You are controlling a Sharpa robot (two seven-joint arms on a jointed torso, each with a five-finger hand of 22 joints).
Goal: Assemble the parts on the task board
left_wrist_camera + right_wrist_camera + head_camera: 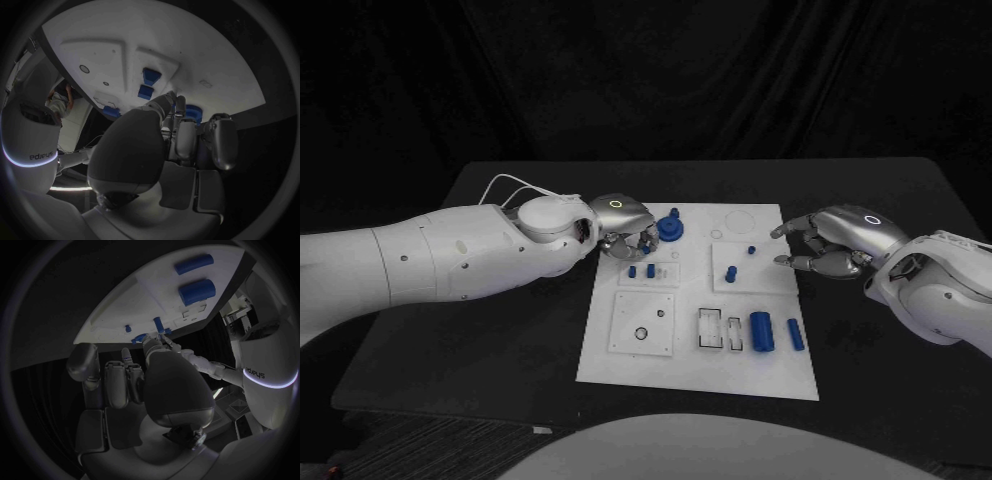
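The white task board (689,370) lies in the middle of the black table. My left hand (625,228) hangs over its far left corner with its fingers bent down beside a blue round part with a peg (672,228); it holds a small blue peg. The left wrist view shows that blue part (194,112) just past the fingertips. Two small blue pegs (642,270) stand close by. My right hand (831,245) hovers at the board's right edge, thumb and fingers apart and holding nothing. A thick blue cylinder (762,330) and a thinner one (795,334) lie near the front right.
Two more small blue pegs (733,271) stand on a raised square plate at the board's right edge. A square plate with holes (643,322) and narrow slots (713,328) sit near the front. A white cable (516,182) loops behind my left wrist. Bare black table (877,350) flanks the board.
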